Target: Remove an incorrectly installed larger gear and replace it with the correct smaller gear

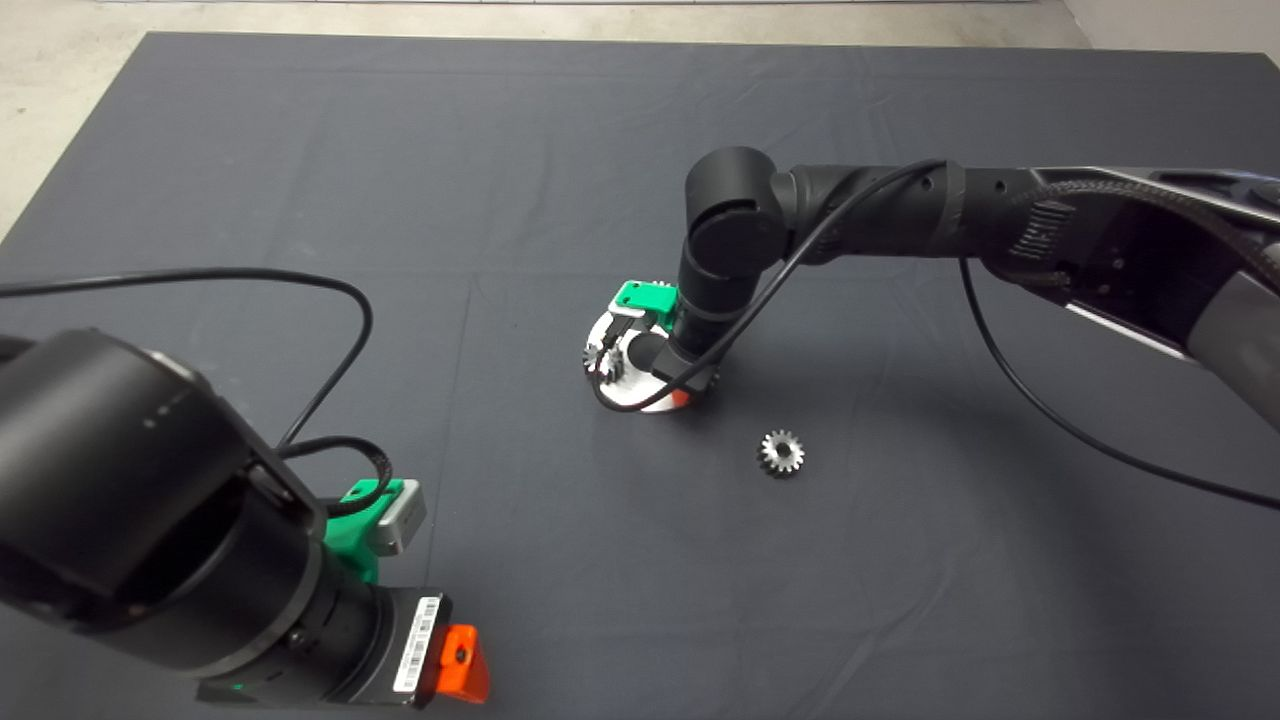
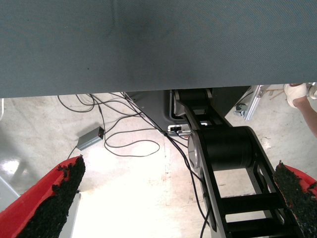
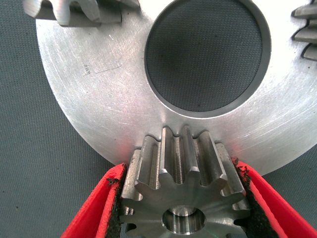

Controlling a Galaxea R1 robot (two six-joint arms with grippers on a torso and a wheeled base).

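Metal plate (image 1: 603,335) mostly hidden under the right arm (image 1: 730,250), two gears (image 3: 74,12) cut off by the frame edge.

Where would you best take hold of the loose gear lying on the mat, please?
Grip the smaller gear across its toothed rim, coming straight down from above. It lies flat with its centre hole up and bare mat all around, so the fingers can likely straddle it on opposite sides.
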